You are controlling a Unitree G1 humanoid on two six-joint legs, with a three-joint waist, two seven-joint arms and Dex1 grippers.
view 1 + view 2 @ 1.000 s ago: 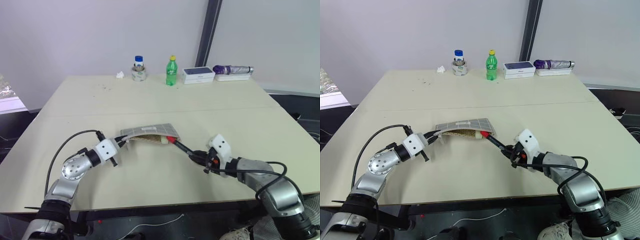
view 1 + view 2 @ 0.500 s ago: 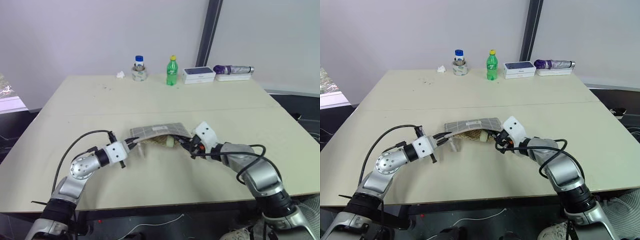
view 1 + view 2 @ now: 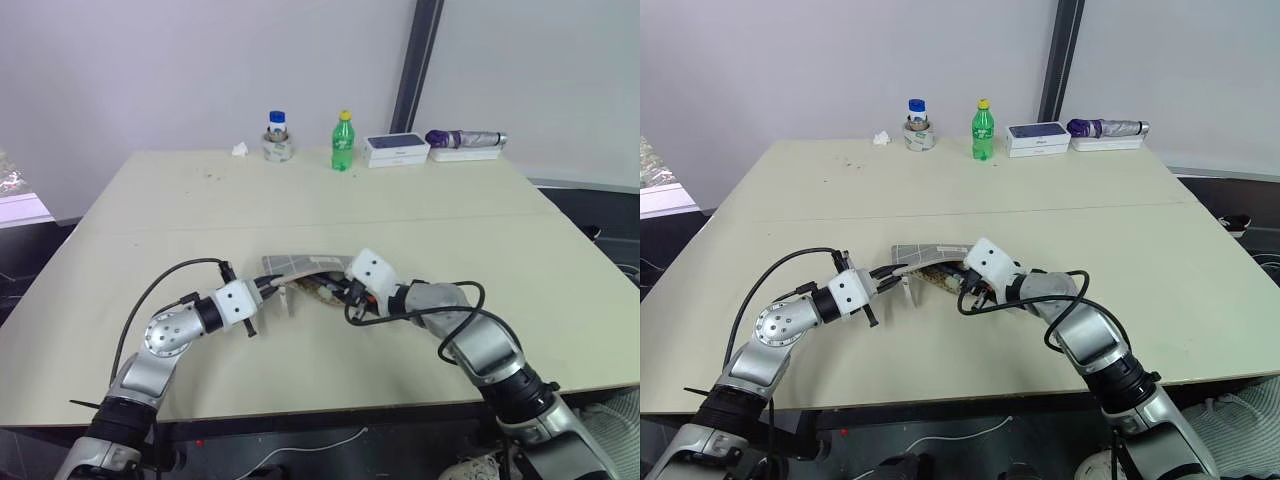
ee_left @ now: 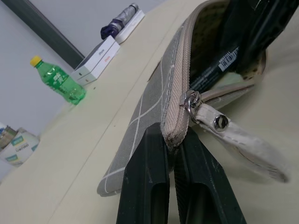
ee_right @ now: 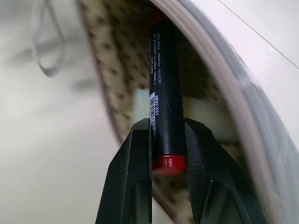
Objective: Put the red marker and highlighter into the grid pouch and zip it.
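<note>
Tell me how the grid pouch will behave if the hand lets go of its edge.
The grid pouch is probably floppy: its fabric mouth bows open where the left hand pinches its edge. Released, it would likely sag shut around the red marker. It looks light and might slide.

An office or lab room: plain white walls, large beige table (image 3: 300, 190), boxed gadgets (image 3: 396, 150) at its far edge.

The grid pouch (image 3: 305, 266) lies near the table's (image 3: 450, 215) front-centre. The left gripper (image 4: 171, 145) pinches its left end; the right gripper (image 5: 167, 140), at its right, holds the red marker (image 5: 166, 121) inside its mouth. Along the far edge, left to right: jar (image 3: 278, 138), bottle (image 3: 343, 142), box (image 3: 396, 150), umbrella (image 3: 465, 139).
</note>
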